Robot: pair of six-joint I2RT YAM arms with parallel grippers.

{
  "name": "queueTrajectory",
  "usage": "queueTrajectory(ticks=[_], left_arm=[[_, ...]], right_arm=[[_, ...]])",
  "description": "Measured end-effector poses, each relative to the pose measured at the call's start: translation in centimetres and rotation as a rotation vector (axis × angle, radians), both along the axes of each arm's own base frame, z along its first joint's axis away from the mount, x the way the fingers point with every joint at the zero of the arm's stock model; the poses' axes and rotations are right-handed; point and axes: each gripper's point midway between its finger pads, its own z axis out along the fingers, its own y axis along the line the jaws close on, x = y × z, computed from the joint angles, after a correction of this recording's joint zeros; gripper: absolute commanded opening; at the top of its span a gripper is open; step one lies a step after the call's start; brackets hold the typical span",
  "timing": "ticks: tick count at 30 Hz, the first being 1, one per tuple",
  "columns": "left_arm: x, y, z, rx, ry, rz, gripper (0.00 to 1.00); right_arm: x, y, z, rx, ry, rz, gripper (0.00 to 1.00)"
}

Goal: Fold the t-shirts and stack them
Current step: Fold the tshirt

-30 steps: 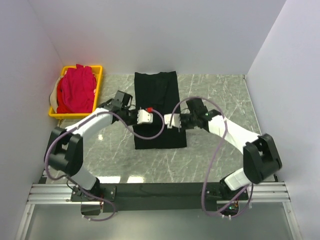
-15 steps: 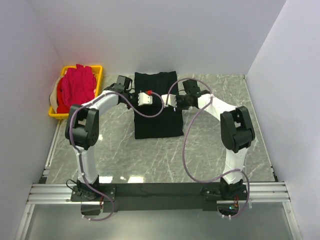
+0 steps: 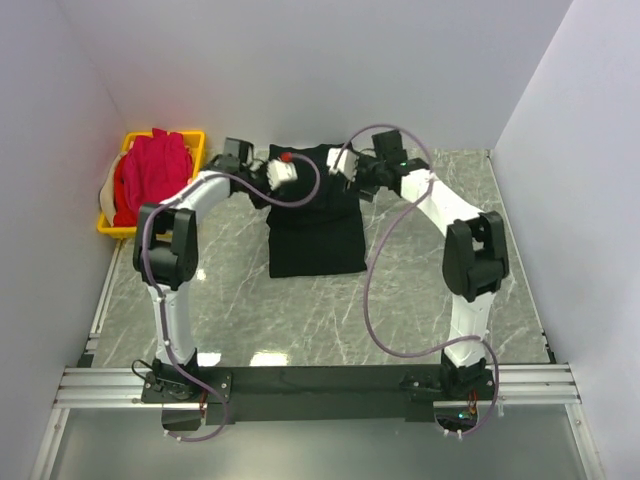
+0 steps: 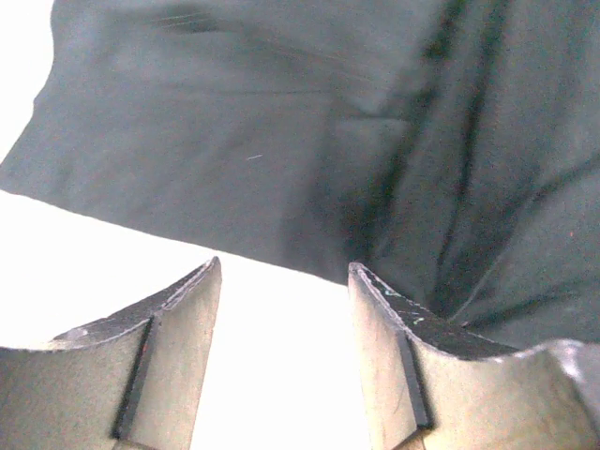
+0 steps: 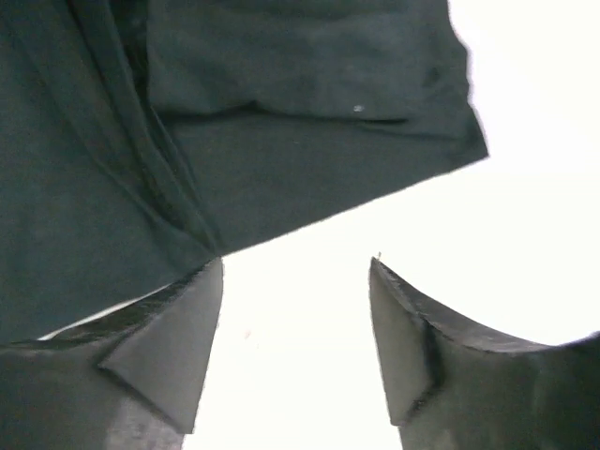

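Grey marbled table (image 3: 430, 300) inside white walls, dark mounting rail (image 3: 320, 385) across the near edge. Black t-shirt (image 3: 315, 240) lies at the table's middle, running lengthwise toward the far wall as a narrow folded oblong; its near part is flat, its far part creased and bunched beneath the two claws. Left arm (image 3: 195, 195) and right arm (image 3: 440, 205) both stretch far out and bend inward, meeting over the shirt's far end, with purple cables (image 3: 375, 290) looping off them. Yellow crate (image 3: 197, 140) sits in the far left corner, well apart from the black shirt, piled with magenta-pink shirts (image 3: 152, 180) that rise above its rim; some pale cloth hangs at the crate's left side, too small to identify. Left gripper (image 3: 283, 170) hangs over the shirt's far left part, right gripper (image 3: 343, 162) over the far right part, the two near each other. In the left wrist view the left gripper (image 4: 284, 272) is spread, with only bright glare between its dark fingers (image 4: 173, 328); black cloth (image 4: 281, 141) fills the view just past the tips, folds running off to the right. In the right wrist view the right gripper (image 5: 296, 267) is likewise spread and pinches nothing, a hemmed edge of the black cloth (image 5: 234, 141) lying just beyond its fingers (image 5: 412, 337).
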Motion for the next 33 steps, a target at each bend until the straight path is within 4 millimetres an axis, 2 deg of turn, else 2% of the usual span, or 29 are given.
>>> queueTrajectory(ticks=[3,4,6,9,11,13,16,20,24,26,27,33], left_arm=[[0.7,1.5,2.8,-0.104,0.045,0.106,0.58],[0.5,1.9,3.7,-0.136,0.064,0.137,0.57],[-0.3,2.7,5.6,-0.213,0.107,0.201,0.55],[-2.8,1.9,7.2,-0.334,0.220,0.262,0.48],[-4.3,0.8,7.2,-0.405,0.319,0.292,0.46],[-5.6,-0.2,6.0,-0.454,0.428,0.327,0.44],[-7.6,-1.0,2.8,-0.480,0.602,0.402,0.42],[-8.4,-1.3,-1.0,-0.484,0.764,0.500,0.40],[-8.7,-1.3,-3.1,-0.487,0.847,0.567,0.39],[-8.8,-1.5,-3.7,-0.487,0.870,0.587,0.38],[-8.9,-1.6,-4.0,-0.486,0.879,0.593,0.39],[-8.2,-2.0,-5.1,-0.488,0.912,0.630,0.42]], right_arm=[[-1.3,-0.4,3.1,0.077,0.036,-0.051,0.52],[-2.2,-0.4,3.7,0.104,0.066,-0.067,0.43],[-3.8,-0.2,4.7,0.158,0.131,-0.091,0.30],[-5.7,0.5,4.5,0.229,0.258,-0.127,0.24],[-6.9,1.0,3.5,0.262,0.356,-0.151,0.17],[-8.1,1.7,2.0,0.284,0.471,-0.172,0.14],[-8.7,2.6,-0.8,0.289,0.612,-0.205,0.12],[-9.2,3.2,-4.9,0.274,0.762,-0.258,0.11],[-9.1,3.7,-8.0,0.264,0.863,-0.314,0.11],[-9.0,3.7,-8.9,0.260,0.893,-0.346,0.11],[-8.8,3.8,-9.0,0.259,0.905,-0.357,0.15],[-5.8,4.7,-8.5,0.291,0.879,-0.433,0.24]])
